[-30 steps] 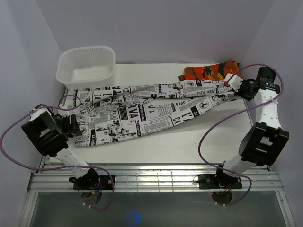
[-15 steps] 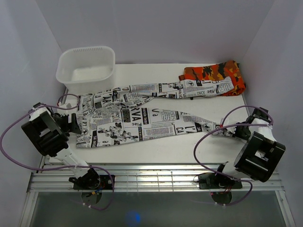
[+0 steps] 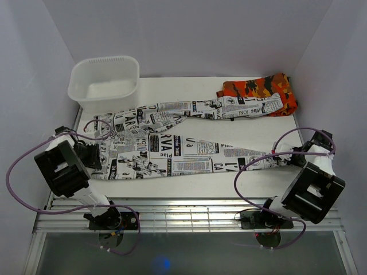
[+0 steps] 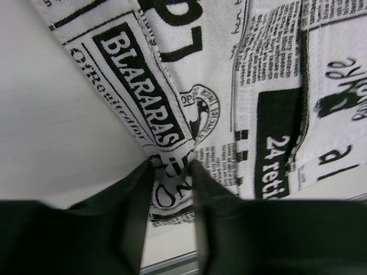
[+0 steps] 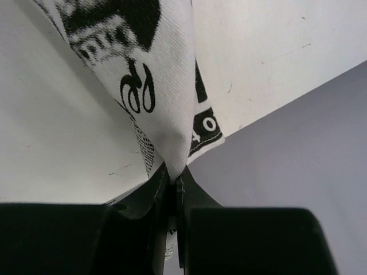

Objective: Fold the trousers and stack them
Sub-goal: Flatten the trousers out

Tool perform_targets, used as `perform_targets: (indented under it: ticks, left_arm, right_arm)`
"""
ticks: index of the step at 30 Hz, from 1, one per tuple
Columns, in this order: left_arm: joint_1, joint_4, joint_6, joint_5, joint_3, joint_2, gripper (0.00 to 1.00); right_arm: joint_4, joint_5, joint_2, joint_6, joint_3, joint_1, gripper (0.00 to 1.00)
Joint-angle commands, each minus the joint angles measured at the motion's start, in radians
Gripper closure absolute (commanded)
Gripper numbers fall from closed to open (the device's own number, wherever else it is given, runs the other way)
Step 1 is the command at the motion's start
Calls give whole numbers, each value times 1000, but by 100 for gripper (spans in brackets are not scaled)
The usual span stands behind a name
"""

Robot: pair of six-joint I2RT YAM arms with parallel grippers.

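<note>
The trousers [image 3: 172, 152], white with black newspaper print, lie across the table in a sideways V. One leg runs to the far right onto the camouflage garment; the other leg stretches along the near side. My left gripper [image 3: 97, 156] is closing on the waist end at the left; the left wrist view shows the printed cloth [image 4: 189, 109] between the fingers [image 4: 135, 223]. My right gripper [image 3: 295, 160] is shut on the near leg's cuff at the right edge; the right wrist view shows the cloth [image 5: 155, 74] clamped between the fingers [image 5: 192, 195].
A white plastic basin [image 3: 104, 80] stands at the back left. An orange, red and black camouflage garment [image 3: 258, 89] lies at the back right under the far leg's end. White walls close both sides. A metal rail [image 3: 183, 215] runs along the near edge.
My right gripper has carried the near leg's cuff from the back right down to the near right edge, straightening that leg. My left gripper has shifted slightly over the waist.
</note>
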Motion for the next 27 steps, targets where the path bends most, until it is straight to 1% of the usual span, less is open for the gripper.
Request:
perform_targets:
  ticks: [1, 2, 3, 4, 6, 9, 12, 13, 14, 15, 16, 17, 18, 20, 21, 22, 23, 24, 25, 26, 27]
  left_arm:
    - [-7, 53, -2, -71, -52, 8, 68]
    - [-6, 56, 6, -88, -55, 4, 79]
    - [5, 65, 12, -102, -54, -11, 98]
    - [18, 68, 21, -114, -48, -18, 100]
    - [52, 58, 56, -134, -28, -31, 100]
    - [153, 17, 122, -151, 41, -20, 100]
    - [210, -22, 185, -168, 95, 3, 100]
    - [218, -27, 198, -172, 101, 3, 100]
    - [224, -28, 210, -177, 102, 1, 100]
    - [232, -31, 221, -183, 102, -2, 100]
    - [235, -30, 233, -186, 101, -6, 100]
    - [235, -31, 242, -188, 101, -9, 100]
    - [236, -33, 251, -188, 98, -11, 100]
    - [236, -28, 265, -198, 92, -14, 100]
    - [235, -27, 265, -200, 92, -12, 94]
    - [236, -33, 268, -192, 95, -9, 85]
    - [236, -40, 268, -185, 104, -8, 65]
    - [236, -48, 264, -179, 110, -9, 54]
    - [236, -53, 265, -163, 115, -14, 46]
    - [236, -56, 259, -154, 119, -19, 29]
    - [236, -62, 258, -139, 136, -29, 24]
  right_arm:
    - [0, -26, -55, -30, 2, -8, 92]
    - [-3, -34, -65, -30, 1, -8, 92]
    - [-9, -39, -78, -33, -1, -8, 92]
    - [-9, -40, -85, -35, -1, -8, 92]
    - [-26, -51, -105, -41, 1, -8, 92]
    - [-76, -57, -132, -65, 2, -10, 92]
    - [-131, -59, -169, -108, -27, -13, 91]
    - [-144, -53, -181, -125, -39, -13, 86]
    - [-153, -33, -193, -143, -56, -14, 76]
    - [-153, -23, -221, -160, -92, -17, 69]
    - [-153, -16, -235, -192, -108, -22, 57]
    - [-155, -11, -247, -206, -117, -42, 17]
    - [-155, -16, -261, -222, -119, -54, 9]
    - [-155, -45, -261, -259, -98, -97, 10]
    - [-156, -60, -241, -257, -46, -108, 10]
    - [-164, -87, -223, -239, -10, -114, 10]
    - [-184, -101, -198, -178, 36, -117, 10]
    - [-208, -115, -130, -139, 88, -117, 10]
    - [-277, -147, -93, -103, 201, -117, 10]
    - [-311, -163, -12, -17, 256, -113, 6]
    - [-342, -177, 28, 31, 312, -108, 3]
